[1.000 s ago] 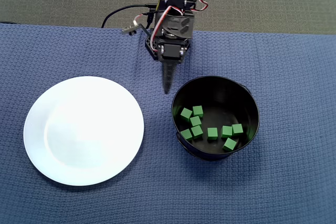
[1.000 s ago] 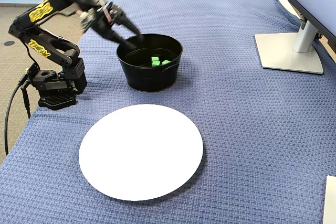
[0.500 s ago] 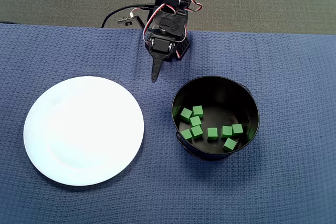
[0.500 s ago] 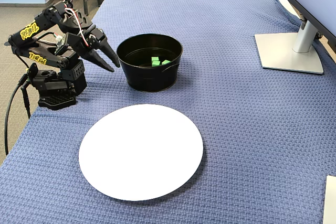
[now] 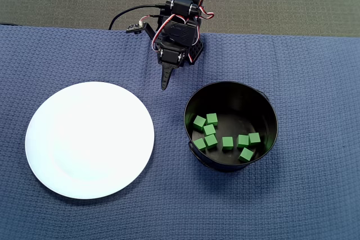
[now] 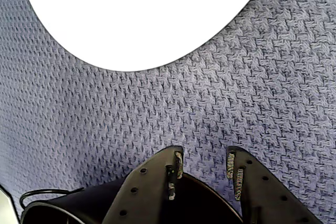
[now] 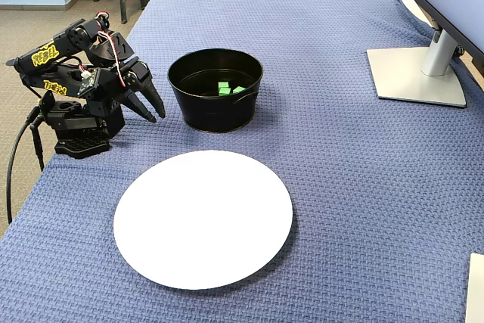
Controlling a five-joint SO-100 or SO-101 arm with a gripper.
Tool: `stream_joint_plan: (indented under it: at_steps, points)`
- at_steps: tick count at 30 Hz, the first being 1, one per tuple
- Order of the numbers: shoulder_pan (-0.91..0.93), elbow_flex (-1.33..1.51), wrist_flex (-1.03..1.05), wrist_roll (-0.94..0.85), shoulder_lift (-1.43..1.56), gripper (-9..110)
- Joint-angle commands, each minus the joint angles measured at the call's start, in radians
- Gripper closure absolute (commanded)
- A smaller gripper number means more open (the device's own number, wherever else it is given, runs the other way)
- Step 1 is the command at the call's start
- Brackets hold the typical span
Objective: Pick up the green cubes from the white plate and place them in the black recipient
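Looking down from overhead, I see the green cubes all lying on the floor of the black recipient, nine that I can count, clustered toward its lower half. The white plate sits bare to the left of it in that view, well apart from the pot, on the blue woven cloth covering the table. My arm is folded back near its base, the jaws slightly parted and gripping nothing, hanging over cloth between plate and pot. In the fixed view a monitor stand rests at the far right.
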Motion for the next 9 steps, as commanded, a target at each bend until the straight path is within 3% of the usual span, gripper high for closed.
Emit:
stream_joint_plan:
  at_steps: [1,9]
  points:
    - [0.002,0.002,0.0,-0.003,0.014,102]
    - [0.0,0.011,0.006,-0.02,0.017,102]
